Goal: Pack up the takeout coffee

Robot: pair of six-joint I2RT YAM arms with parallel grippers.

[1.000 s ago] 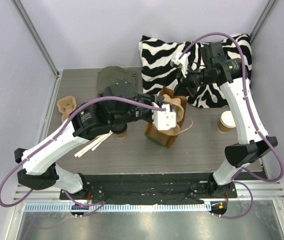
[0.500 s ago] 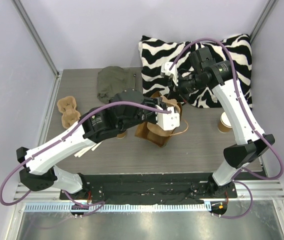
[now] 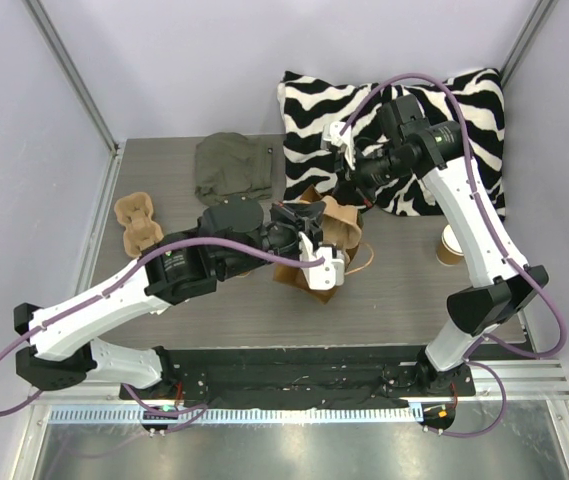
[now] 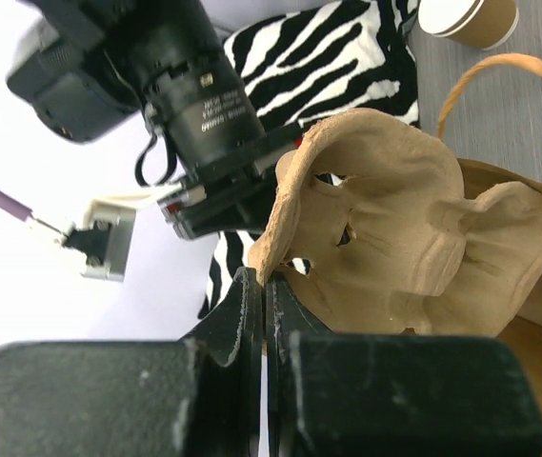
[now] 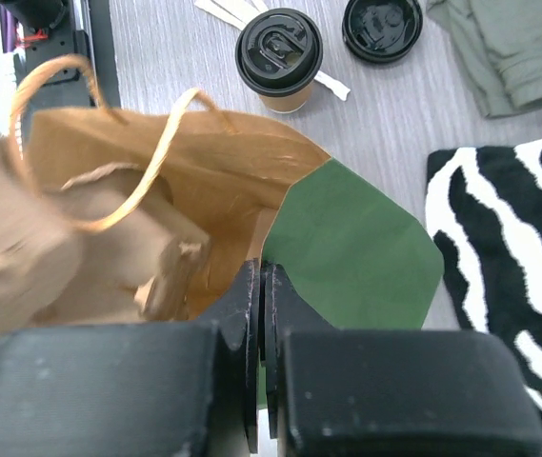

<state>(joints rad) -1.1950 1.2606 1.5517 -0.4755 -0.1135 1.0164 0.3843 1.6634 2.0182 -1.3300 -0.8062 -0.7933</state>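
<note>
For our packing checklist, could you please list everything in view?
tan paper cup with black lid: 1, tan/black, beside bag
loose round black lid: 1, black, beside it
pale flat sticks: several, by that cup
lidless tan paper cup: 1, tan, right
tan pulp cup trays: 2, tan, left; other at bag's mouth
handled paper bag: 1, green outside, centre
folded olive cloth: 1, far side
zebra-print cushion: 1, black-white, far right
left gripper: shut on tray
right gripper: shut on bag
</note>
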